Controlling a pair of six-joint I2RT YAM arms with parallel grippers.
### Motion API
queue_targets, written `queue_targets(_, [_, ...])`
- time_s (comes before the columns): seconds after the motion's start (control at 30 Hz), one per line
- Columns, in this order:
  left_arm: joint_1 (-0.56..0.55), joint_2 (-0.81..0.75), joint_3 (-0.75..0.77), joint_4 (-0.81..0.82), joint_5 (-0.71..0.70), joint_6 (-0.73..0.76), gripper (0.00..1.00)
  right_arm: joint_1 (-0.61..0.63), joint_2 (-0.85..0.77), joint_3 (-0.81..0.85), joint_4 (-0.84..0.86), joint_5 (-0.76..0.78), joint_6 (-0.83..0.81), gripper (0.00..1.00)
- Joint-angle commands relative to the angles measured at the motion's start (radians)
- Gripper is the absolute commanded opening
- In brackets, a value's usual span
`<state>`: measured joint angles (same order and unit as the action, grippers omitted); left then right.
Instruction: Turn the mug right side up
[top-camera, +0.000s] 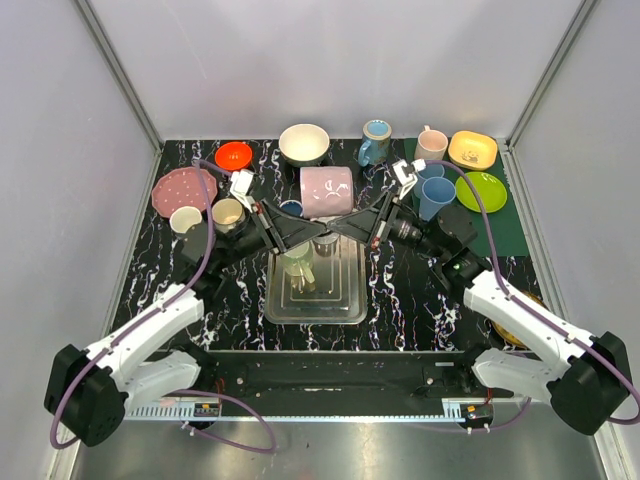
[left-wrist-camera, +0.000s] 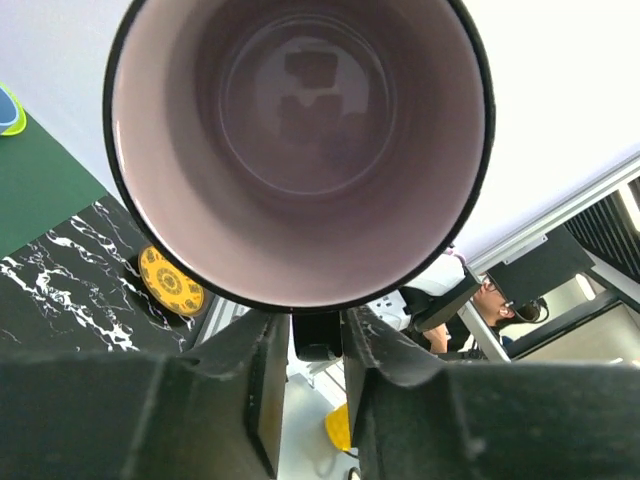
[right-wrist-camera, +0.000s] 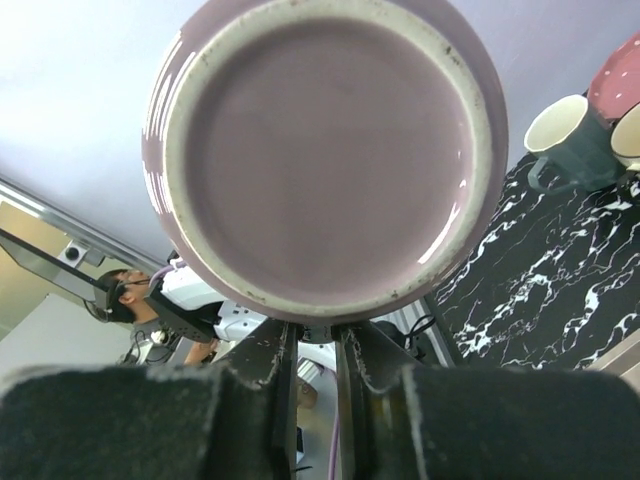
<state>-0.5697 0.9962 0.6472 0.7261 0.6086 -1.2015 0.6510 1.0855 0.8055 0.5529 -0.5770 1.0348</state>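
The pink mug (top-camera: 326, 191) is held in the air on its side above the metal tray (top-camera: 354, 305), between the two grippers, its open mouth facing the left gripper (left-wrist-camera: 318, 340) and its unglazed base facing the right gripper (right-wrist-camera: 318, 345). Each gripper's fingers are drawn close together, leaving only a narrow gap, pinching a slim part directly under the mug's body that appears to be its handle. What shows on the mug's side is too small to make out.
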Motion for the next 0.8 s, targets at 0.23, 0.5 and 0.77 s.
queue_targets(0.23, [-0.018,-0.04,0.066,0.024,-0.074,0.064,0.0,0.012,-0.016,0.058,-0.202,-0.05,-0.181,0.17])
queue_targets(0.5, [-0.015,-0.309,0.227,-0.976,-0.522,0.538,0.0,0.012,-0.09,0.179,-0.721,0.227,-0.442,0.65])
queue_targets(0.77, [0.005,-0.393,0.414,-1.739,-1.28,0.554,0.0,0.012,-0.127,0.153,-0.868,0.436,-0.512,0.66])
